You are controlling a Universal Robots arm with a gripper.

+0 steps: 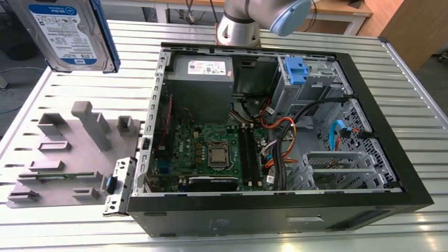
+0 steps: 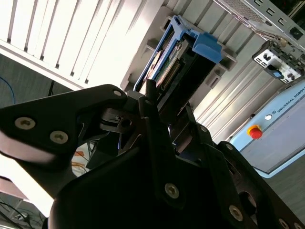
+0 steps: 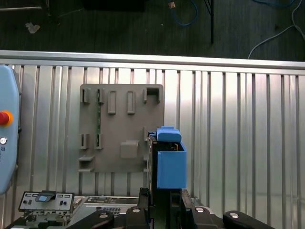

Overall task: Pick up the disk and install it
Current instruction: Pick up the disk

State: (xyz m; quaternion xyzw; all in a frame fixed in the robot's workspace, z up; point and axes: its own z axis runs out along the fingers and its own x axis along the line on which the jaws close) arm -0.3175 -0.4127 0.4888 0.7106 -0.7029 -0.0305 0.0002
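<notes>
Gripping the disk (image 1: 66, 34) by its edges, the gripper (image 3: 163, 198) has its fingers closed on it, high in the upper left of the exterior view. Carrying it level and square to the open computer case (image 1: 280, 215) should help it seat cleanly.

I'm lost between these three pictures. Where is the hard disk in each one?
Exterior view: the disk hangs high at the exterior view's left, above the slatted table.
First wrist view: the disk is seen edge-on, its blue carrier facing the camera, at the edge of the grey holder plate.
Second wrist view: the disk is clamped in the end effector.
Shared landmark: the grey holder plate, in the exterior and first wrist views.
</notes>
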